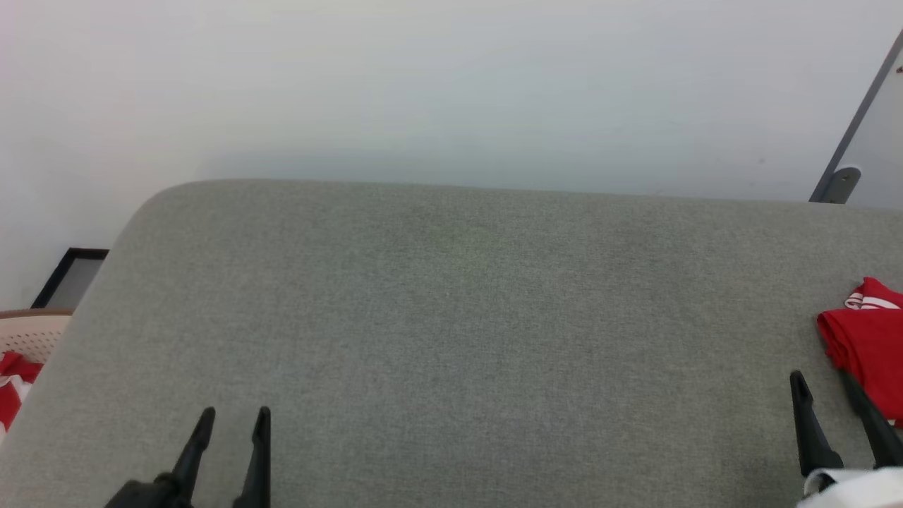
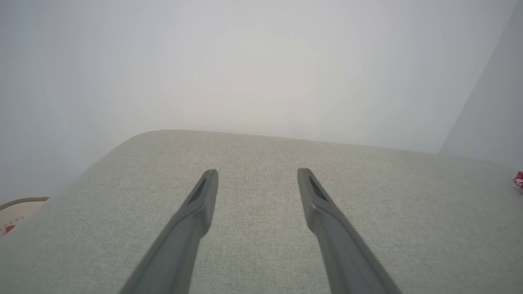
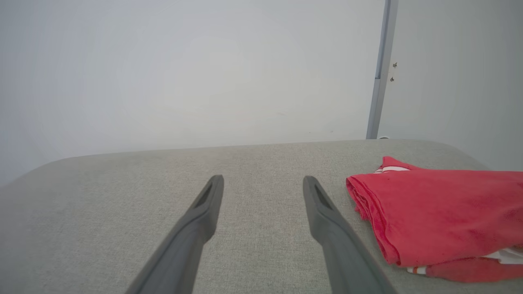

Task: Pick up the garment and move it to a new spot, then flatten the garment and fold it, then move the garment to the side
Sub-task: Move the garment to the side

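The folded red garment (image 1: pixel 864 346) lies at the grey fabric bench's (image 1: pixel 451 317) right edge, cut off by the frame. The left claw (image 1: pixel 235 415) and right claw (image 1: pixel 820 381) stand apart and empty at the near side. A cropped basket (image 1: pixel 32 331) on the left seems to hold red cloth, and a pale wall (image 1: pixel 451 85) rises beyond.

Garment (image 1: pixel 869 346) cropped by right edge in head and right wrist views, near part hidden behind a right gripper (image 1: pixel 820 375) finger. Left wrist view: tiny red speck, far right. Basket (image 1: pixel 32 337) and its cloth (image 1: pixel 10 395) cropped at left, partly behind table (image 1: pixel 451 317).
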You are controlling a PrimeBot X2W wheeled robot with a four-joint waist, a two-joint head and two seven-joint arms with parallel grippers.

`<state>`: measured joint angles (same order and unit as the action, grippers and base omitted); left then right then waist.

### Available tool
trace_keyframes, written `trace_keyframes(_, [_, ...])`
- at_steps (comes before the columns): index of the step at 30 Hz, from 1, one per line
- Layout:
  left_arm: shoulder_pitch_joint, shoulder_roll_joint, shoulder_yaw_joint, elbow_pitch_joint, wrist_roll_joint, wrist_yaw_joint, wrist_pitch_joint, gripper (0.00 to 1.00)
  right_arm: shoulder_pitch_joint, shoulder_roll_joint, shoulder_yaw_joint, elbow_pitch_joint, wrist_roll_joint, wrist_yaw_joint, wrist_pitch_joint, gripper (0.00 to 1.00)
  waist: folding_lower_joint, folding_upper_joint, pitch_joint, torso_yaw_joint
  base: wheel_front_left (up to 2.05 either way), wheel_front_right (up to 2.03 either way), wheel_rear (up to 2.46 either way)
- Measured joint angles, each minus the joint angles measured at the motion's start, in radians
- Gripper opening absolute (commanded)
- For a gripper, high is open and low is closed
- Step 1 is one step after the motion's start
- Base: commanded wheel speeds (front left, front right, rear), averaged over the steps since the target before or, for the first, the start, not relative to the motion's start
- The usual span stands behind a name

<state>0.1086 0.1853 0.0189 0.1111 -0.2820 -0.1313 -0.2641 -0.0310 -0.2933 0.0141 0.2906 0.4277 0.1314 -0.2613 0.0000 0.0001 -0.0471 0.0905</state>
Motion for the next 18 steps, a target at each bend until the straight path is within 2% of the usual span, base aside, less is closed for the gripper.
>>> trace_keyframes(10, [0.089,-0.012,0.026,-0.103,0.006,0.0,0.0,1.0,0.139,0.031,-0.088,-0.178,-0.026,0.0,0.054,1.0,0.0,0.0,0.012,0.005,0.0,0.0,0.0])
trace_keyframes(18, [0.094,-0.015,0.022,-0.105,0.007,0.0,0.0,1.0,0.166,0.05,-0.108,-0.219,-0.036,0.0,0.083,1.0,0.0,0.0,0.014,0.002,0.0,0.0,0.0])
